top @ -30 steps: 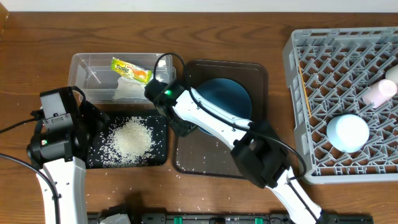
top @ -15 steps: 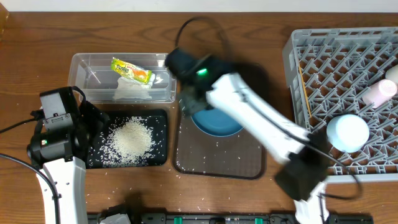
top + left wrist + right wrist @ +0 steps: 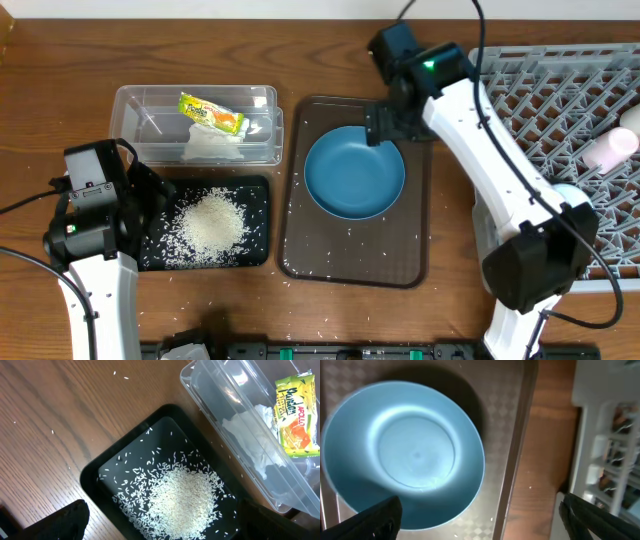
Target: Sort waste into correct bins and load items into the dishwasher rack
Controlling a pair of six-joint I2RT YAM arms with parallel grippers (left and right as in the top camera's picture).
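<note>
The right gripper (image 3: 385, 122) hangs at the far edge of the blue plate (image 3: 354, 172), fingers spread, empty. Next, I think, it must pinch the rim and carry it right to the grey rack (image 3: 570, 60).

1. Worktop (image 3: 60, 70): brown wood, visible grain, runs across the whole view.
2. Tray (image 3: 350, 255): flat, brown, textured surface, rounded corners; lies mid-worktop.
3. Rail (image 3: 300, 352): black, along near edge, partly cut off.
</note>
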